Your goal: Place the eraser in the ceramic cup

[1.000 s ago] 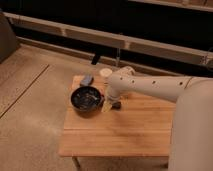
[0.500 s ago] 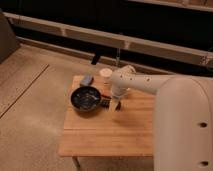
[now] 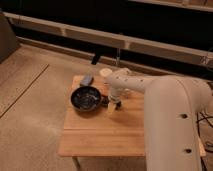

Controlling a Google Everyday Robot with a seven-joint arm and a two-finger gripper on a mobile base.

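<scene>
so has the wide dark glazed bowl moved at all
No. The bowl keeps its spot near the wooden table's left edge; the gripper is just right of it.

Claw right of bowl; ceramic cup behind

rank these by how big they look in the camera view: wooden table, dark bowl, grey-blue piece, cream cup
1. wooden table
2. dark bowl
3. grey-blue piece and cream cup: look alike, both farther back, so not ranked.
The gripper is low over the table, just beside the bowl.
</scene>
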